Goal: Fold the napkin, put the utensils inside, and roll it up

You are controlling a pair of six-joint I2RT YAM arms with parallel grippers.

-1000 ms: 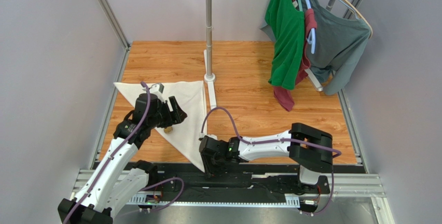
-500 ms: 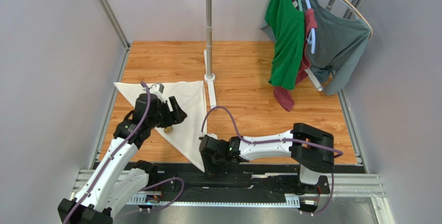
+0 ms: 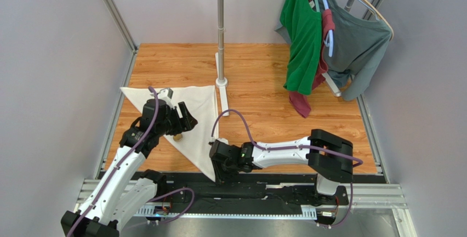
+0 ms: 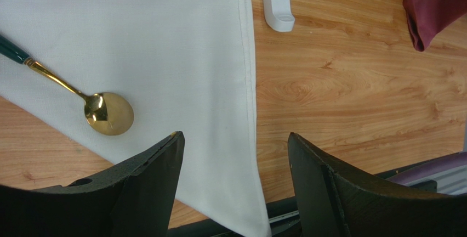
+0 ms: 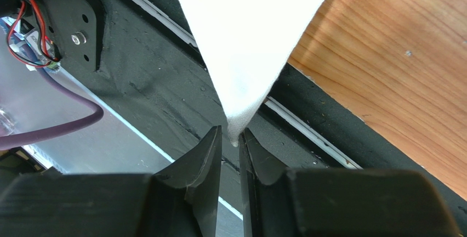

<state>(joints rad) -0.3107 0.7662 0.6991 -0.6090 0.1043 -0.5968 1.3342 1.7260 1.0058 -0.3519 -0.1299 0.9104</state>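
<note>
Top view: the napkin (image 3: 204,105) is lying on the left part of the desk (image 3: 274,72) as a folded triangle, its near tip overhanging the near edge. The spoon (image 3: 177,136) is resting on it close to the diagonal edge. My left hand (image 3: 183,123) is hovering over it; my right hand (image 3: 220,175) is sitting at the near tip.

Left wrist: my left hand is released, jaws wide, holding nothing. The spoon's bowl is lying just inside the cloth's edge.

Right wrist: my fingers (image 5: 211,144) are standing nearly together on either side of the napkin tip. I cannot tell whether they are pinching it.

Risks: I am catching only the very point, so the cloth may slip free when I pull. Any drag on the napkin may tip the spoon off that edge.
</note>
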